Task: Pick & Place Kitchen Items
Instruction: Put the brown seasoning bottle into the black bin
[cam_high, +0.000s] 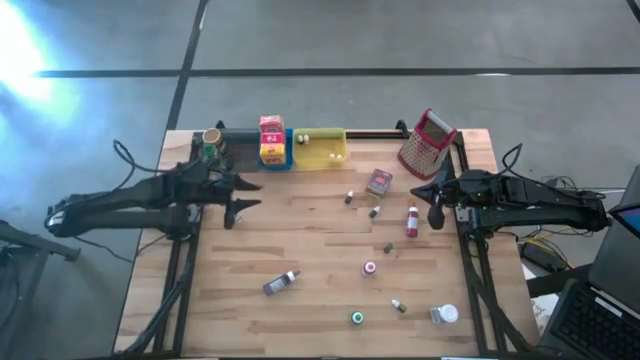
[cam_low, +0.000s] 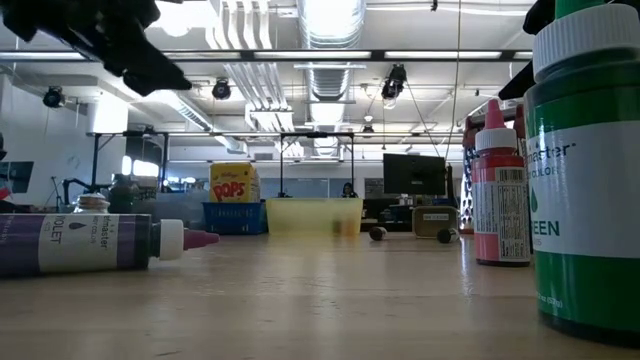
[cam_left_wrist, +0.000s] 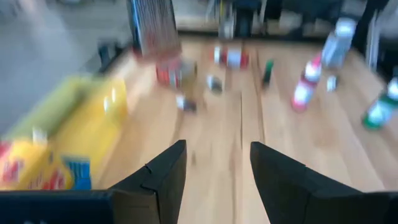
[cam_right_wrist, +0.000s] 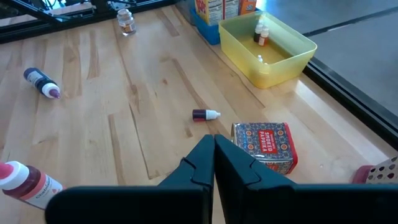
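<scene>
Two robot arms hover over a wooden desk (cam_high: 300, 230) with most of the sorting still to do. A few tiny bottles (cam_right_wrist: 260, 31) already lie in the yellow tray (cam_high: 320, 148) at the far edge, and a cereal box (cam_high: 272, 139) stands in the blue tray (cam_high: 286, 152) to its left; a jar (cam_high: 212, 140) sits further left.

About ten kitchen items remain loose on the open boards, by this reckoning: a patterned tin (cam_high: 379, 182) and a red bottle (cam_high: 412, 222) toward the right, a purple bottle (cam_high: 281, 283) lying near the front, a green-capped bottle (cam_high: 357, 318) and a white-capped one (cam_high: 445, 314) close to the near edge.

The left gripper (cam_high: 237, 196), jaws spread and carrying nothing, hangs above the far left of the desk. The right gripper (cam_high: 436, 204), jaws pressed together and empty, waits at the right edge just beside the grater (cam_high: 428, 143).

The middle boards lie open for moving; the items near the front edge leave little margin.
</scene>
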